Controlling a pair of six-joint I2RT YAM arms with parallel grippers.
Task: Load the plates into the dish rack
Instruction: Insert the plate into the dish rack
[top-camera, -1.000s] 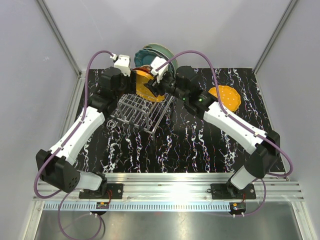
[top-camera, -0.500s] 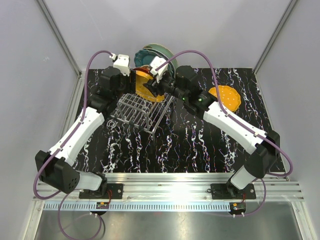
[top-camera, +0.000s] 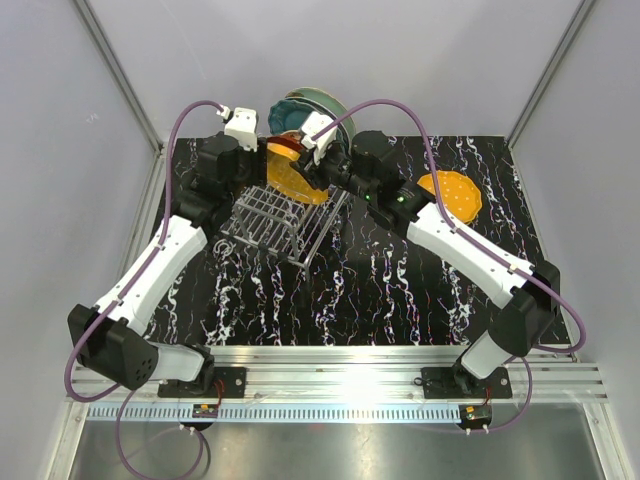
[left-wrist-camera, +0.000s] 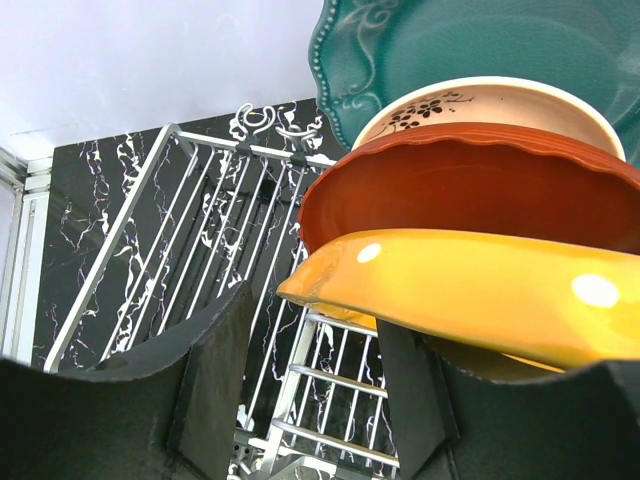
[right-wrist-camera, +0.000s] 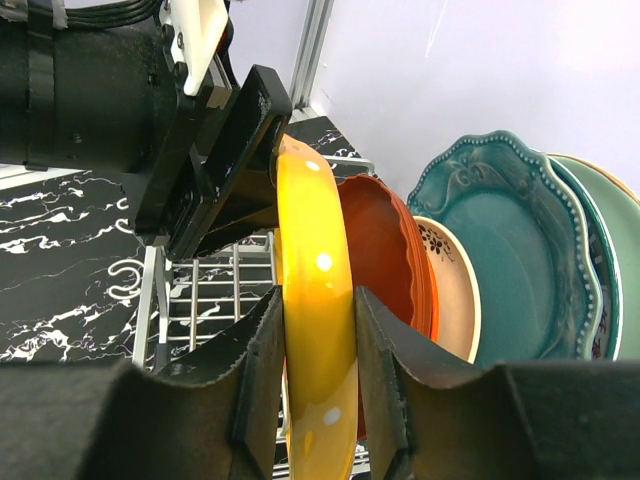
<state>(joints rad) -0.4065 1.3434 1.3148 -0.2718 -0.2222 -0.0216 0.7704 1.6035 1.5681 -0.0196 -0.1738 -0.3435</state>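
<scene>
Several plates stand on edge at the back of the dish rack (top-camera: 265, 222): dark teal (left-wrist-camera: 450, 40), cream-centred (left-wrist-camera: 490, 105), red-orange (left-wrist-camera: 470, 185) and, nearest, a dotted orange-yellow plate (right-wrist-camera: 315, 230). A mint green plate (right-wrist-camera: 610, 270) shows behind the teal one. My right gripper (right-wrist-camera: 318, 300) is shut on the orange-yellow plate's rim, a finger pressed on each face. My left gripper (left-wrist-camera: 318, 320) is open just left of that plate. The plate's rim (left-wrist-camera: 480, 300) hangs over its right finger (left-wrist-camera: 415, 390); the plate's lower edge and rack bars (left-wrist-camera: 200, 220) show between the jaws.
A second dotted orange-yellow plate (top-camera: 450, 193) lies flat on the black marbled table at the right. The two wrists crowd together over the rack's back end (top-camera: 290, 165). Grey walls and metal posts close in behind.
Both grippers have narrowed; the right one has closed onto the orange-yellow plate's rim. The plate stands a little more upright, and both wrists have barely moved.
</scene>
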